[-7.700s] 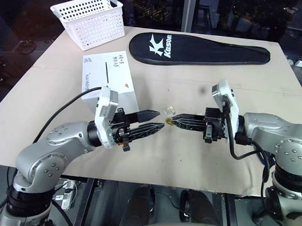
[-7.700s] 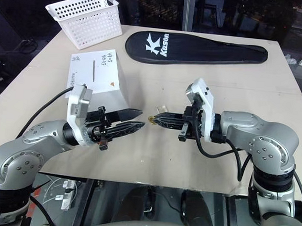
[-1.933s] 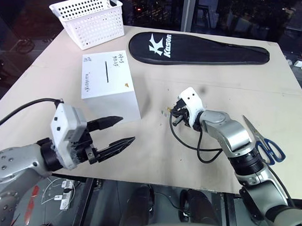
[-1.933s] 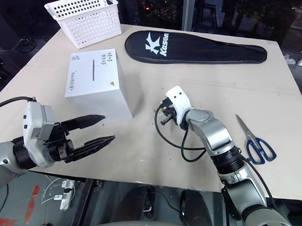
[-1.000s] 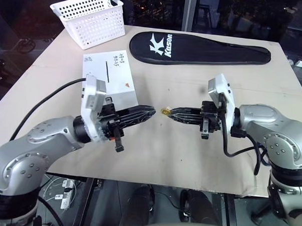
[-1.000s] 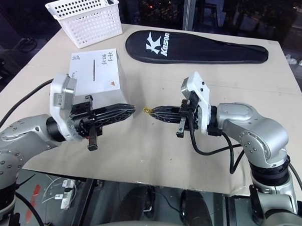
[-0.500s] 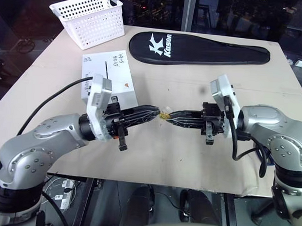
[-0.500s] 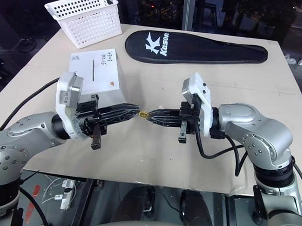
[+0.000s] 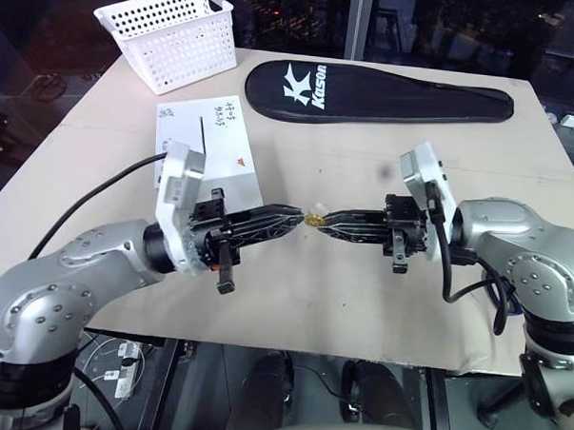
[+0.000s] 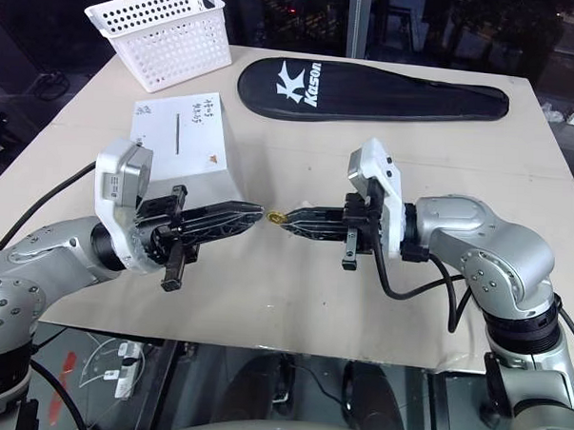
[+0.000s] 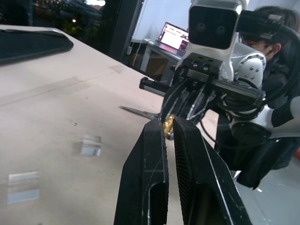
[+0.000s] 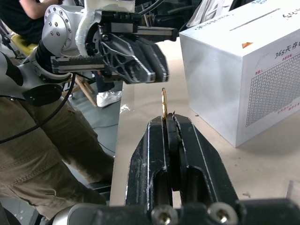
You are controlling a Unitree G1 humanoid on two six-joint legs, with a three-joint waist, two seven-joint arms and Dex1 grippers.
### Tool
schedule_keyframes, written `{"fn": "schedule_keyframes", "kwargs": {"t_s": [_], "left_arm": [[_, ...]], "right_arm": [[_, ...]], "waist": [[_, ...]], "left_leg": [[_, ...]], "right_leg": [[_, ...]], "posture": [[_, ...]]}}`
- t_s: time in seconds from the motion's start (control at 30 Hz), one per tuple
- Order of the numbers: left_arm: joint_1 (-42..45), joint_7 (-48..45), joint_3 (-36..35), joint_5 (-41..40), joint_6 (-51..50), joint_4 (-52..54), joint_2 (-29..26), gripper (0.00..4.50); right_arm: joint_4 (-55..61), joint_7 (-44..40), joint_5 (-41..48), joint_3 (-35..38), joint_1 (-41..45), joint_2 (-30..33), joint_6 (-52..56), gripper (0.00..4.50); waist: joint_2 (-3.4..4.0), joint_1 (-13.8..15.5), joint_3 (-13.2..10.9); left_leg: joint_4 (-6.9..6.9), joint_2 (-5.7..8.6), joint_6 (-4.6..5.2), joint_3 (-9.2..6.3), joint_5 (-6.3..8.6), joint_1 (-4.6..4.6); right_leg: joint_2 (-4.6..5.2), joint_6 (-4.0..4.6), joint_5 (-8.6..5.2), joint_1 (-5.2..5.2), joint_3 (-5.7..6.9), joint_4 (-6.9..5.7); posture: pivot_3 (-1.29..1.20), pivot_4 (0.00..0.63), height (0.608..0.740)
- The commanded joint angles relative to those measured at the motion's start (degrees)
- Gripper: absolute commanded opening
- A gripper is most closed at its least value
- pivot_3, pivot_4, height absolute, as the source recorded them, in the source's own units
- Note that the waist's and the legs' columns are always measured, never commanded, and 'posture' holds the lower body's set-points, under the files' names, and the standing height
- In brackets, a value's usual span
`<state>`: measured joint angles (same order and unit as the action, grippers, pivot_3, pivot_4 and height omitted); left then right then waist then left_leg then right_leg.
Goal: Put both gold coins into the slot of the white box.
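Observation:
A small gold coin stands on edge in the tips of my right gripper, which is shut on it above the table. My left gripper points at it from the other side. Its black fingers are shut, with only a thin slit between them, and their tips are just short of the coin. The white box sits behind my left gripper. The dark slot in its written-upon top face is uncovered.
A white perforated basket stands at the far left corner and a black racket cover lies along the far edge. Two clear cube cases and scissors lie on the table. A person sits nearby.
Earlier the tips stood apart and half a second ago they met at the coin. Now the left tips are a little back from it. The coin stays in the right gripper.

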<state>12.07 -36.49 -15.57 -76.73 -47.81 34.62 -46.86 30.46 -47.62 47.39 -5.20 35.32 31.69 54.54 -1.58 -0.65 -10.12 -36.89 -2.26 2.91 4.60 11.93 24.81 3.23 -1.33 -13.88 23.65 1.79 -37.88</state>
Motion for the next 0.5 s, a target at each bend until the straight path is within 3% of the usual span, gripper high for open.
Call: {"fn": "schedule_keyframes", "kwargs": {"t_s": [0.03,0.5], "left_arm": [[-0.73,-1.68,-1.35,0.32,0.59,0.96,-1.18,0.33],[-0.46,-2.87,0.09,2.45,1.71,1.42,-0.28,0.33]], "right_arm": [[0.63,-1.06,0.70,0.78,1.81,0.54,-1.66,0.00],[1.88,-1.74,3.32,-0.43,3.08,0.13,-1.03,0.00]], "waist": [[0.00,-0.02,0.00],[0.00,0.01,0.00]], "left_leg": [[0.00,0.00,0.00,0.00,0.00,0.00],[0.00,0.00,0.00,0.01,0.00,0.00]], "right_leg": [[0.00,0.00,0.00,0.00,0.00,0.00],[0.00,0.00,0.00,0.00,0.00,0.00]], "posture": [[0.00,0.150,0.740],[0.00,0.150,0.740]]}}
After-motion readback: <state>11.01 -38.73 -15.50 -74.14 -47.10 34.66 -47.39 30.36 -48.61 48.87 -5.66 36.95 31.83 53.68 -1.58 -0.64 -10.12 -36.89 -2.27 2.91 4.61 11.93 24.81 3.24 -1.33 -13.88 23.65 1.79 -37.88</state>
